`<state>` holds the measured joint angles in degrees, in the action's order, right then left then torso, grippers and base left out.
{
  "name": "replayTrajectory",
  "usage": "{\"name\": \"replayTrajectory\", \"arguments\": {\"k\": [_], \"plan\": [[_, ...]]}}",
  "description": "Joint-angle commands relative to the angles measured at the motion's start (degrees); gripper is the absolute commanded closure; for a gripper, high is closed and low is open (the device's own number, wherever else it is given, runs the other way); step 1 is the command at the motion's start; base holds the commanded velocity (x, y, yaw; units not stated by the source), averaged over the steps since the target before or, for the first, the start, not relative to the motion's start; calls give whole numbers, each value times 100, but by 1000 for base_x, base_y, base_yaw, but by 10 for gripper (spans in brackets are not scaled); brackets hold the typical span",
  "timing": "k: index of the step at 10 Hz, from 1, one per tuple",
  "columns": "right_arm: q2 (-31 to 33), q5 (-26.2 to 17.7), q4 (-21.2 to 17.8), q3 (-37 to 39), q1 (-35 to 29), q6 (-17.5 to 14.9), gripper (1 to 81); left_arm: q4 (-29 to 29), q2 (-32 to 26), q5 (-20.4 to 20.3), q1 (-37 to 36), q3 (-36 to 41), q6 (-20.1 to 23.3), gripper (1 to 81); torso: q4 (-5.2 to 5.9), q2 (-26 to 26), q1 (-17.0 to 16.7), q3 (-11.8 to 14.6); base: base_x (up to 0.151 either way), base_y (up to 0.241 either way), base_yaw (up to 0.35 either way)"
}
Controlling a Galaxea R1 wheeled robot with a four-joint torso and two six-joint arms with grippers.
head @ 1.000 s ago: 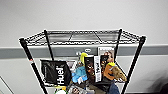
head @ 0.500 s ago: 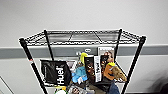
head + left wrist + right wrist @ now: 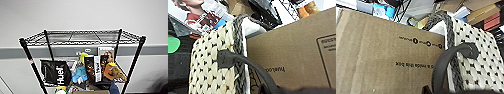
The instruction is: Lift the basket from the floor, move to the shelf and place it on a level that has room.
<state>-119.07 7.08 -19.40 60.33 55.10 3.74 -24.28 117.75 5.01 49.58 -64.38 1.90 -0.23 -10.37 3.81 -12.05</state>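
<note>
The shelf [image 3: 135, 62], a black wire rack, stands straight ahead against a pale wall. Its top level [image 3: 83, 37] is bare wire grid. The tier below is crowded with packets and toys. The cream woven basket [image 3: 210, 67] with its dark grey rim hangs close to the rack's contents. One dark end handle [image 3: 243, 62] runs taut into my left gripper [image 3: 268, 90]. The other handle [image 3: 448, 60], on the basket's opposite end [image 3: 478, 57], runs into my right gripper [image 3: 431, 90]. The floor is hidden.
A brown cardboard box [image 3: 293, 50] [image 3: 381, 55] sits inside the basket between the two ends; its top edge [image 3: 91, 92] shows low in the head view. A black Huel bag [image 3: 56, 72], a blue toy [image 3: 80, 72] and boxes [image 3: 96, 67] fill the lower tier.
</note>
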Motion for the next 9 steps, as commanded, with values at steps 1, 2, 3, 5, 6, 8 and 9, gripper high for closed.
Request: {"name": "replayTrajectory", "arguments": {"k": [1,2,3,5,6,8,9], "plan": [[441,-137,120,-768,-882,30,811,-15,-436,202,-936,786,91,811,0,0,0,0,0,0,0],[547,-137,103,-926,-987,30,811,-24,-523,202,-1024,961,82,811,0,0,0,0,0,0,0],[636,-137,103,-1077,-1083,30,811,-24,-594,202,-1095,1119,73,811,0,0,0,0,0,0,0],[793,-137,76,-1270,-1198,30,811,-33,-751,202,-1253,1409,47,811,0,0,0,0,0,0,0],[873,-146,67,-1358,-1286,30,811,-41,-875,202,-1375,1542,38,811,0,0,0,0,0,0,0],[1110,-181,59,-1622,-1558,91,811,-68,-1103,202,-1665,1778,21,811,0,0,0,0,0,0,0],[1215,-190,59,-1744,-1724,100,811,-94,-1191,210,-1840,1927,-5,811,0,0,0,0,0,0,0]]}}
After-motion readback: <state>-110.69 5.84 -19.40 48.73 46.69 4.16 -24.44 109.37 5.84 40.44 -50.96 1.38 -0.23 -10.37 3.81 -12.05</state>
